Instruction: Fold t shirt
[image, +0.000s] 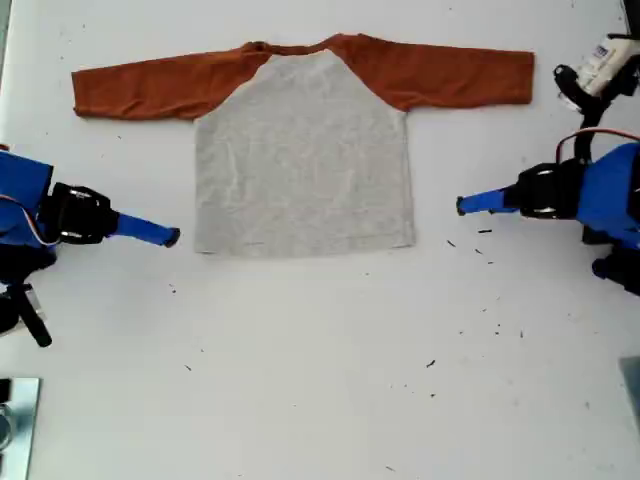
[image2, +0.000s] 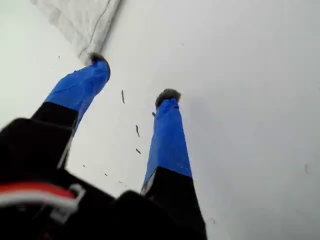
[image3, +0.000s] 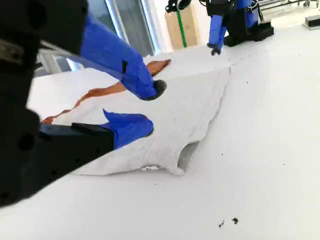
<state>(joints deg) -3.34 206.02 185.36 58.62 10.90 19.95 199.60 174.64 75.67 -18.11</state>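
The small raglan t shirt (image: 300, 150) (image2: 82, 20) (image3: 185, 115), with a light heather-grey body and rust-orange neckline, lies flat and spread open on the white tabletop (image: 320, 380). Its neckline is towards the far edge in the exterior view. Both long rust-orange sleeves (image: 150, 88) stretch straight out, one to the exterior view's left and the other to its right. The plain grey side faces up, with a few soft wrinkles. My first hand (image2: 134, 79) (image: 465, 205), blue-taped and black behind, reaches in from the exterior view's right. It is released, its two fingers spread with only bare tabletop between them. One fingertip (image2: 100, 62) sits just beside the hem corner of the t shirt, and small dark specks (image: 485, 232) dot the surface near it. My second hand (image3: 150, 106) (image: 170, 237) comes in from the exterior view's left, close to the opposite lower corner of the grey body. It is also released, jaws apart and grasping nothing; whether it touches the cloth I cannot tell.
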